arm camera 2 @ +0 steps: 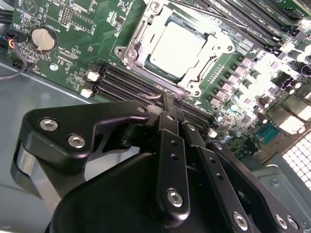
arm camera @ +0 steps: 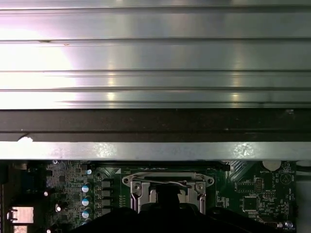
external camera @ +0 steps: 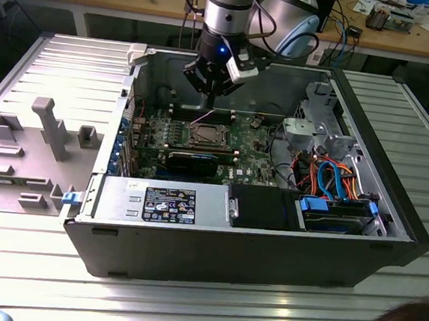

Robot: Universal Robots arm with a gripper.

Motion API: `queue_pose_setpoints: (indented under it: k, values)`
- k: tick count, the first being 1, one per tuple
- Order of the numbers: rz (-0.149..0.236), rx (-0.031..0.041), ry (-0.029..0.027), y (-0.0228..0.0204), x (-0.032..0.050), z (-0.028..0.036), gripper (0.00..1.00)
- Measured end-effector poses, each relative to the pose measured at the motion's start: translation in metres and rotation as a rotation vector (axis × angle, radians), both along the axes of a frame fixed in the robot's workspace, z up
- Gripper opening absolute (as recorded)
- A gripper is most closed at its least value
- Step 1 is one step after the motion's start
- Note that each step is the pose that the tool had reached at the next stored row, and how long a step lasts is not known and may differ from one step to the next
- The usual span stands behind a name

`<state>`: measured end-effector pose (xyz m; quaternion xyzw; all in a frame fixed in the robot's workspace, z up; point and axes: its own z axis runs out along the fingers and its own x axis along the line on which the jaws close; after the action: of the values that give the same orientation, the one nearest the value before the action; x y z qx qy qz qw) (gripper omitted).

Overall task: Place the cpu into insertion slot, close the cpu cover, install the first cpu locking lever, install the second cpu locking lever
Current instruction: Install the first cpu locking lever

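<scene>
End effector [arm camera 2: 170, 104], fingers seemingly together, hovers beside the covered cpu [arm camera 2: 176, 48].

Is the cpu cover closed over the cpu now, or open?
Closed: in the second wrist view the cpu cover lies flat around the cpu, whose top shows through its opening.

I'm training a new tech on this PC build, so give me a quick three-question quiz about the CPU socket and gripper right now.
1. True or false: the cpu sits in the socket with the cpu cover down around it.
2. The gripper is: A) above the motherboard, B) over the drive bay, C) outside the case.
3. What round silver part sits on the motherboard in the second wrist view?

Key: 1 true; 2 A; 3 the coin battery.
</scene>
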<state>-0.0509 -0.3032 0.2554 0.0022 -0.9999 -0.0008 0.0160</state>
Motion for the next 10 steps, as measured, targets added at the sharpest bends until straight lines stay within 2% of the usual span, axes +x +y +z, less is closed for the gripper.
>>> queue_pose_setpoints:
  k: [10]
  values:
    - [0.0,0.0,0.0,0.0,0.0047,-0.0004,0.11]
